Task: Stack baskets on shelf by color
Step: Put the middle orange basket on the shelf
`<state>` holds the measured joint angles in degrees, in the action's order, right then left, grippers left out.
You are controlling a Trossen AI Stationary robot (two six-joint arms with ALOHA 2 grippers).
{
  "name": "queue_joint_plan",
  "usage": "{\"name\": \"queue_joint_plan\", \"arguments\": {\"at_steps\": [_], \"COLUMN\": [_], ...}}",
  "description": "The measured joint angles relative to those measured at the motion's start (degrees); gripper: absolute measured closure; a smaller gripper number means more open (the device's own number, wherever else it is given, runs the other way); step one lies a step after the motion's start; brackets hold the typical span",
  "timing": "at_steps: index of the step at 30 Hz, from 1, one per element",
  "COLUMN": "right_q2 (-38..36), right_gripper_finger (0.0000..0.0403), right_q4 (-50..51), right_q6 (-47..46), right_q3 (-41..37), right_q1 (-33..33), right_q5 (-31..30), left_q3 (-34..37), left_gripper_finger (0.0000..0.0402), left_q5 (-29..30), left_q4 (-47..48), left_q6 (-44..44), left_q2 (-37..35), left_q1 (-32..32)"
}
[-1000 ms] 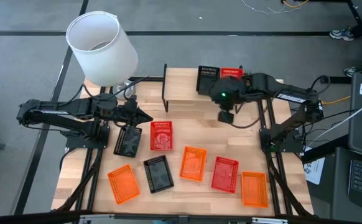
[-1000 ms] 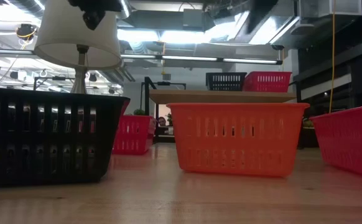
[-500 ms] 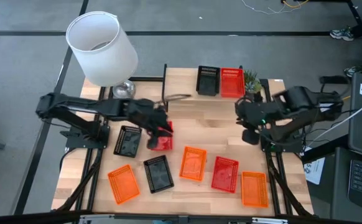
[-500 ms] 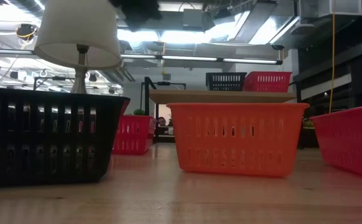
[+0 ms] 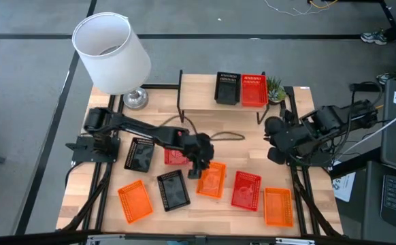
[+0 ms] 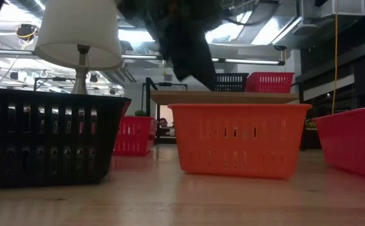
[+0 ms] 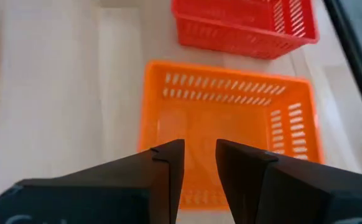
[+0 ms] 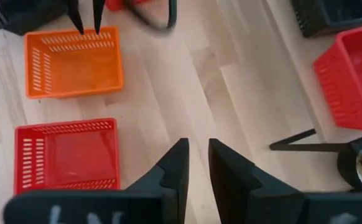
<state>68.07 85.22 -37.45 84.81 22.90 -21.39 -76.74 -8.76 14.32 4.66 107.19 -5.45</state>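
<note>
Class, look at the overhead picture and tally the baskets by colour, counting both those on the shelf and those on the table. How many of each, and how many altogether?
Red baskets: 3
Black baskets: 3
Orange baskets: 3
Total: 9

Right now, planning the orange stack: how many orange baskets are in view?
3, none on the shelf: front-left basket, middle basket under the left hand, front-right basket. No others show.
</note>
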Motion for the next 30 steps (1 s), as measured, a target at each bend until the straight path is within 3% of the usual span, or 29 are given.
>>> {"name": "queue_joint_plan", "arguments": {"at_steps": [4, 9, 11, 13, 16, 19, 24, 30], "right_q2": [0.0, 0.0, 0.0, 0.0, 0.0, 0.0, -0.1, -0.1], "right_gripper_finger": [0.0341, 0.0341, 0.0341, 0.0341, 0.0341, 0.0341, 0.0341, 0.0341], "right_q4": [-1.5, -1.4, -1.4, -1.3, -1.1, -1.1, -1.0, -1.0], "right_q6": [0.2, 0.2, 0.3, 0.3, 0.3, 0.4, 0.4, 0.3], "right_q3": [-2.1, -3.8, -4.3, -4.8, -5.5, -5.6, -5.6, -5.6], "right_q1": [0.6, 0.8, 0.8, 0.8, 0.8, 0.8, 0.8, 0.8], "right_q5": [0.0, -0.1, -0.6, -1.5, -1.7, -1.7, -1.6, -1.5], "left_q3": [-3.0, -5.8, -6.1, -6.3, -6.2, -7.1, -7.1, -7.1], "left_gripper_finger": [0.0318, 0.0318, 0.0318, 0.0318, 0.0318, 0.0316, 0.0295, 0.0283], "left_q5": [-0.8, -8.9, -9.7, -7.6, 2.6, 9.2, 15.5, 16.9], "left_q4": [0.3, -0.1, 0.2, 0.0, -0.2, -0.8, -0.5, 0.1], "left_q6": [-0.8, -1.8, -0.6, 0.8, 2.5, 2.8, 7.1, 7.2], "left_q2": [3.4, 3.2, 3.3, 3.5, 5.0, 6.1, 7.0, 6.9], "left_q1": [-1.3, -4.8, -6.9, -9.3, -13.6, -16.8, -18.4, -18.6]}}
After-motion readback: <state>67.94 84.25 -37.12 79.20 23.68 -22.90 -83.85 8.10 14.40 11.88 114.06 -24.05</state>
